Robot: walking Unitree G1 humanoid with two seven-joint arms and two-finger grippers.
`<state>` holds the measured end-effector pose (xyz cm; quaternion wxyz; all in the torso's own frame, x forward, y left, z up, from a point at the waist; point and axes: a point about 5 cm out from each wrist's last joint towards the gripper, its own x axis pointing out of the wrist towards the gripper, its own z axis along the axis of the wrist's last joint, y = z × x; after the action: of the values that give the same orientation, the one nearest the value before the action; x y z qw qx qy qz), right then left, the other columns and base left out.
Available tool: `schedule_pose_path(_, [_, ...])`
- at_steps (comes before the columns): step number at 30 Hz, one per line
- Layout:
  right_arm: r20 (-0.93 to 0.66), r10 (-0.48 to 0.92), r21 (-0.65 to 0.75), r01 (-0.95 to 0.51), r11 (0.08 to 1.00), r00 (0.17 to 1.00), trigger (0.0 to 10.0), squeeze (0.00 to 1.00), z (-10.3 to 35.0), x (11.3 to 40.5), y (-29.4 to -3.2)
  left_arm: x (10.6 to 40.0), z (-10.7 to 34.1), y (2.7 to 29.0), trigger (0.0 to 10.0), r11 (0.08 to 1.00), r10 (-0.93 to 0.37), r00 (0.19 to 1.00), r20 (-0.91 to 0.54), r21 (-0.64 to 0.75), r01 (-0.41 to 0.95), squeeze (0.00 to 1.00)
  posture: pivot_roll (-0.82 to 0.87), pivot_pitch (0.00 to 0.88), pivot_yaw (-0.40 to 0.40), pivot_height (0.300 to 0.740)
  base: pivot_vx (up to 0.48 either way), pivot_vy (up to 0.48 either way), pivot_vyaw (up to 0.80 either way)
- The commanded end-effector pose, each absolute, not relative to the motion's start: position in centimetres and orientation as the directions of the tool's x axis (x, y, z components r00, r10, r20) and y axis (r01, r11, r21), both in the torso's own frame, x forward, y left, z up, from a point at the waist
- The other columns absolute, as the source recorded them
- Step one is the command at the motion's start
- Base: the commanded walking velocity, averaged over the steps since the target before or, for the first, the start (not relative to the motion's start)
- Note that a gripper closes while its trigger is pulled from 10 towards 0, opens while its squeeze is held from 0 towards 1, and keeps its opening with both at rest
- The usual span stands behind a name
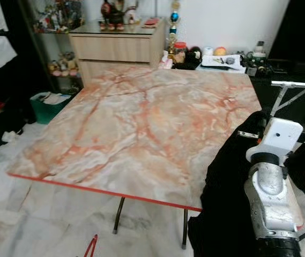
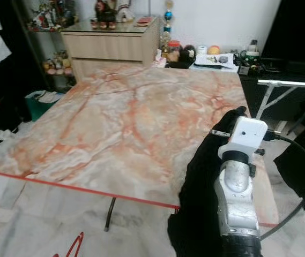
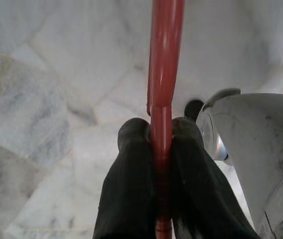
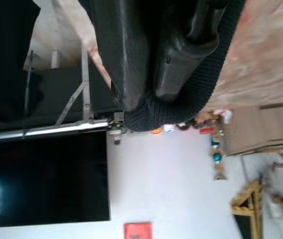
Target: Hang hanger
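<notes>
- Marble-patterned in pink and orange, the table (image 1: 141, 123) stood on a pale tiled floor (image 1: 13, 225), with a wooden dresser (image 1: 117, 45) behind its far edge and a green bin (image 1: 47, 104) beside its far left corner.
- A metal drying rack (image 1: 294, 85) stood off the table's right edge, near the far right corner; judged from position alone, it was a possible place for hanging.
- The red hanger (image 3: 163, 99) was held by the left gripper (image 3: 160, 134). Its two black fingers (image 3: 131, 164) were clenched on the red bar, one on each side, with the bar running straight between the fingertips and on past them over the floor.
- In the head views, only a red tip of the hanger appeared low below the table's near edge, over the floor.
- The right gripper (image 4: 181, 55) was raised at the table's near right corner. Its fingers were clamped on a fold of black knitted garment (image 1: 227, 203), which draped down beside the table's right edge.
- Judged progress: pickup was complete, as both the hanger and the garment were in hand.
- Judged remaining: the hanger was not yet on any rail, and the garment was not on the hanger, so the hanging step itself was outstanding.
- The hanger and the garment were well apart, one on each side of the robot.
</notes>
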<state>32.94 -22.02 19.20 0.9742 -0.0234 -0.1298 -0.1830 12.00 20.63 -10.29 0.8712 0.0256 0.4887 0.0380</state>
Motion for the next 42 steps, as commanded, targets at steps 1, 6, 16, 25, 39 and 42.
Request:
schedule_pose_path(1, [0.324,-0.313,0.017,0.326,0.945,0.893,10.0,0.00,20.9,33.4,-20.8,11.0,-10.7,19.9,10.0,0.999,0.051,0.483,-0.874,0.048,-0.017,0.00,0.06,0.037,0.020,0.740,0.270,0.000,0.00])
schedule_pose_path(6, [0.353,-0.287,-0.007,0.310,0.951,0.890,10.0,0.00,22.0,34.3,-21.0,11.1,-10.7,19.9,10.0,0.999,0.046,0.483,-0.875,0.046,-0.012,0.00,0.06,0.037,0.021,0.740,0.272,0.000,0.00])
schedule_pose_path(16, [0.480,-0.180,-0.031,0.222,0.975,0.859,10.0,0.00,26.8,36.8,-20.1,11.2,-10.7,20.0,10.0,0.999,0.047,0.482,-0.875,0.047,-0.012,0.00,0.07,0.037,0.023,0.740,0.272,0.000,0.00])
schedule_pose_path(25, [0.564,-0.039,-0.131,0.136,0.982,0.825,10.0,0.00,32.2,39.4,-17.8,11.2,-10.7,20.1,10.0,0.999,0.051,0.481,-0.875,0.051,-0.013,0.00,0.08,0.039,0.021,0.740,0.271,0.000,0.00])
schedule_pose_path(39, [0.101,0.078,-0.286,-0.046,0.957,0.992,10.0,0.00,18.9,39.3,-15.9,10.8,-10.8,20.2,10.0,1.000,0.029,0.472,-0.881,0.026,-0.014,0.00,0.08,0.062,0.027,0.740,0.173,0.000,0.00])
schedule_pose_path(42, [0.008,0.122,-0.279,-0.115,0.953,0.992,10.0,0.00,15.6,37.9,-15.7,10.8,-10.8,20.2,10.0,1.000,0.026,0.472,-0.881,0.024,-0.011,0.00,0.07,0.062,0.029,0.740,0.000,0.000,0.00])
